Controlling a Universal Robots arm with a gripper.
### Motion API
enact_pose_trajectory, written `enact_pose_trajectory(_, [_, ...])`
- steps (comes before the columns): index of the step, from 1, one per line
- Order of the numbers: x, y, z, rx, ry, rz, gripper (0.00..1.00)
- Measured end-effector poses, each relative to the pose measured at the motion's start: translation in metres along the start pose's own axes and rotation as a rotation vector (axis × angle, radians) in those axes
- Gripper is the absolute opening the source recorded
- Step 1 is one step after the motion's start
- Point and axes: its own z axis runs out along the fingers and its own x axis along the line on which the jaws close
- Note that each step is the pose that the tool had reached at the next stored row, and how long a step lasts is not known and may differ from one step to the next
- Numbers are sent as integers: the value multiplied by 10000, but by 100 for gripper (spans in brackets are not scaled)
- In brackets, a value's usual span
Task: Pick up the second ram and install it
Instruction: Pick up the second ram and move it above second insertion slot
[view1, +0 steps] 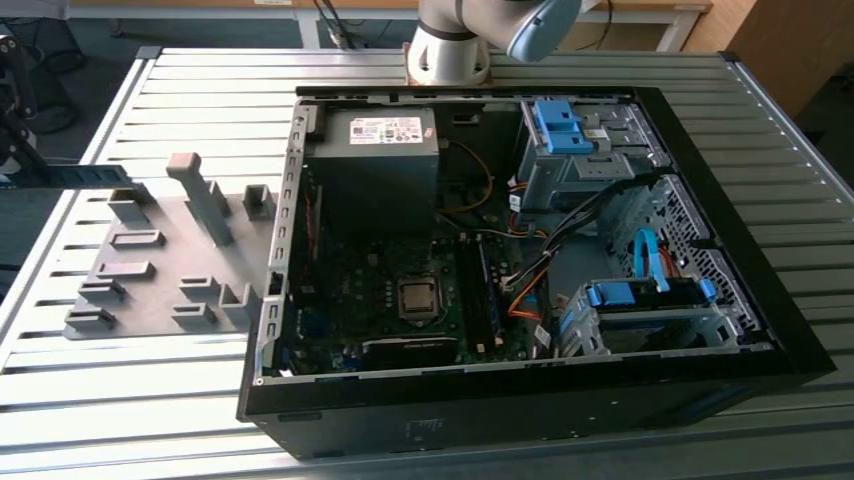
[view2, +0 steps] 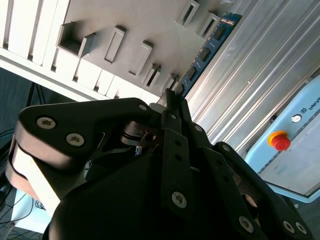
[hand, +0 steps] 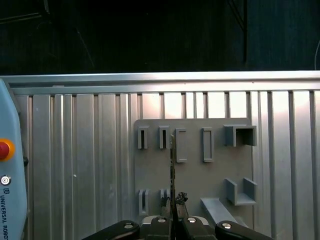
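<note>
Gripper (hand: 172, 214), foreground of both wrist views: jaws closed on one end of the ram (view2: 205, 52), fingers (view2: 176, 145) pressed flat against its two faces. In the second wrist view the ram is a blue strip with dark chips along its face, reaching away from the fingertips. In the first wrist view it is seen edge-on as a thin dark line.

Beyond the ram: the grey plate (hand: 200, 182) with raised holder blocks and narrow slots. The ram hangs over this plate, in line between two slot rows. Whether it touches a block cannot be told.

Under the plate: the slatted metal table (hand: 75, 150). At its edge, a pale-blue housing with a red button (view2: 280, 141).

Exterior view: the ram (view1: 80, 176) lies level at the exterior view's left edge, over the plate's far corner (view1: 160, 270). It is well apart from the open case (view1: 534, 405), which lies on its side to the exterior view's right of the plate. Inside the case: motherboard (view1: 400, 270), grey power supply (view1: 374, 150), blue drive brackets (view1: 561, 125). Farthest: the arm's base (view1: 447, 50), behind the case.
</note>
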Motion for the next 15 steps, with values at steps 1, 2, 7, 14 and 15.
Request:
enact_pose_trajectory(1, [0, 0, -7, 0, 0, 0, 14])
enact_pose_trajectory(2, [0, 0, -14, 0, 0, 0, 14])
enact_pose_trajectory(7, [-1, 0, -44, -1, 0, 0, 14])
enact_pose_trajectory(14, [-1, 1, -86, -1, 1, 0, 14])
enact_pose_trajectory(15, [-1, 1, -93, -1, 0, 0, 14])
